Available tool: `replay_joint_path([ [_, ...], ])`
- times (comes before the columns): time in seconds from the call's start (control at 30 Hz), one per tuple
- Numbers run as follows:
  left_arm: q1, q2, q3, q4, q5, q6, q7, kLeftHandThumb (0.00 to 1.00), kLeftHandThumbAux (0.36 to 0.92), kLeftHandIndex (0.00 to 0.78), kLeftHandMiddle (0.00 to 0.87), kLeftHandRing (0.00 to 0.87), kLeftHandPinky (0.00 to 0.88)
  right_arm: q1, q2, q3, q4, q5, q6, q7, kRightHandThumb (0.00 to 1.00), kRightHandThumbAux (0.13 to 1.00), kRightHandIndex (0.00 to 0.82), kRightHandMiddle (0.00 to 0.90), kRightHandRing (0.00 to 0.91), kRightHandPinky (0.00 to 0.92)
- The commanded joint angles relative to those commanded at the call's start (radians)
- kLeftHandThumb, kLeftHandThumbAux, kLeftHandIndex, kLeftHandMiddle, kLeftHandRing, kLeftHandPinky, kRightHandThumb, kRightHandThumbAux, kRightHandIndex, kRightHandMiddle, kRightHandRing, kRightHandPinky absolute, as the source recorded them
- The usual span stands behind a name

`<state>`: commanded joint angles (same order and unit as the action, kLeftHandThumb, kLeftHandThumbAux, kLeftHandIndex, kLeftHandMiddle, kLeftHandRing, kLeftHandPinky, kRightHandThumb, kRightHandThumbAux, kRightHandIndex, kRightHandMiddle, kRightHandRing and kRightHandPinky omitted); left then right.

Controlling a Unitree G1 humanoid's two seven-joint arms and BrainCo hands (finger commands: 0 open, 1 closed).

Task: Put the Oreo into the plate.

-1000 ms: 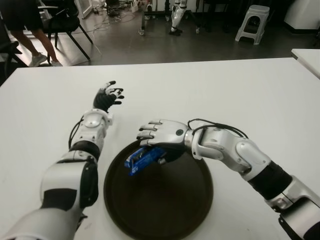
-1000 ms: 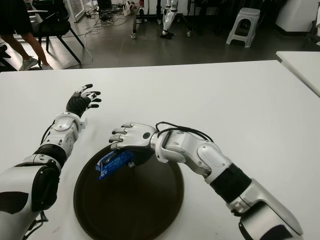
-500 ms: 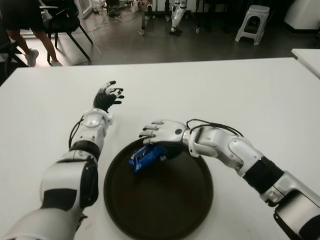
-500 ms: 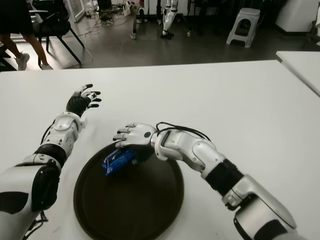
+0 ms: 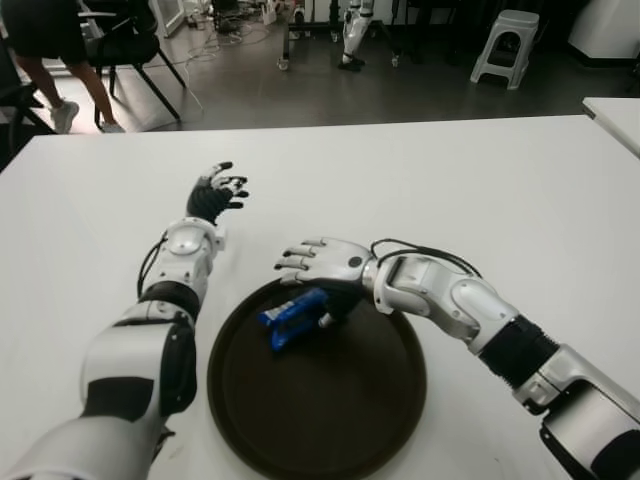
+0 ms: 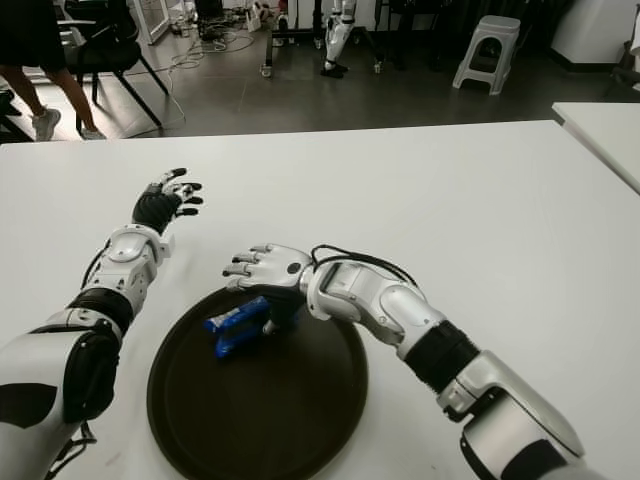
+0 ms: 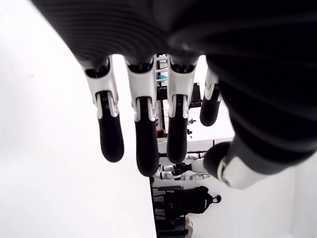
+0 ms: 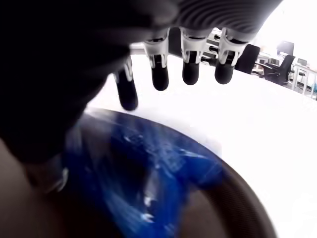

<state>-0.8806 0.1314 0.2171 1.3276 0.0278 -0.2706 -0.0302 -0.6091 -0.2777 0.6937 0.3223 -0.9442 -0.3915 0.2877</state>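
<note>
The Oreo [image 5: 292,317] is a blue pack lying inside the dark round plate [image 5: 340,420], close to the plate's far left rim. My right hand [image 5: 316,263] hovers just above it, fingers stretched out flat and open, its dark thumb beside the pack's right end. In the right wrist view the Oreo [image 8: 148,183] shows below the straight fingertips [image 8: 159,79], not pinched by them. My left hand [image 5: 216,193] shows farther out on the white table [image 5: 480,180], left of the plate, with fingers spread and nothing in them.
Beyond the table's far edge are a black chair [image 5: 125,45], a person's legs [image 5: 70,95], a white stool [image 5: 505,45] and robot legs [image 5: 355,35]. A second white table corner [image 5: 618,115] shows at the right.
The Oreo has dropped from under my right palm onto the plate and now lies flatter. My right hand has stayed in about the same place over the far rim. The left arm is unchanged.
</note>
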Motion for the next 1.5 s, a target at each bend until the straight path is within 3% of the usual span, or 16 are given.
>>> replay_joint_path([
  [0.63, -0.002, -0.001, 0.003, 0.001, -0.011, 0.007, -0.005, 0.534, 0.639, 0.164, 0.322, 0.367, 0.364, -0.03, 0.017, -0.003, 0.066, 0.024, -0.016, 0.0, 0.0, 0.595, 0.0, 0.0, 0.0, 0.0],
  [1.0, -0.003, 0.0, -0.007, 0.001, -0.004, 0.006, -0.001, 0.531, 0.647, 0.16, 0.317, 0.359, 0.357, -0.053, 0.006, -0.019, 0.089, 0.031, -0.016, -0.019, 0.0, 0.558, 0.0, 0.0, 0.0, 0.0],
  [1.17, -0.003, 0.0, -0.005, 0.002, -0.007, 0.004, -0.001, 0.541, 0.647, 0.156, 0.316, 0.36, 0.366, -0.108, -0.089, -0.113, 0.052, 0.144, -0.065, 0.063, 0.0, 0.536, 0.0, 0.0, 0.0, 0.0],
  [1.37, -0.002, 0.001, -0.004, 0.003, -0.006, 0.004, 0.004, 0.541, 0.665, 0.154, 0.313, 0.357, 0.372, -0.211, -0.101, -0.178, 0.095, 0.246, -0.063, 0.149, 0.0, 0.525, 0.0, 0.0, 0.0, 0.0],
  [1.5, -0.003, 0.001, 0.0, 0.004, -0.009, 0.01, 0.003, 0.541, 0.672, 0.153, 0.317, 0.363, 0.37, -0.235, -0.118, -0.216, 0.15, 0.288, -0.083, 0.124, 0.0, 0.504, 0.0, 0.0, 0.0, 0.0],
])
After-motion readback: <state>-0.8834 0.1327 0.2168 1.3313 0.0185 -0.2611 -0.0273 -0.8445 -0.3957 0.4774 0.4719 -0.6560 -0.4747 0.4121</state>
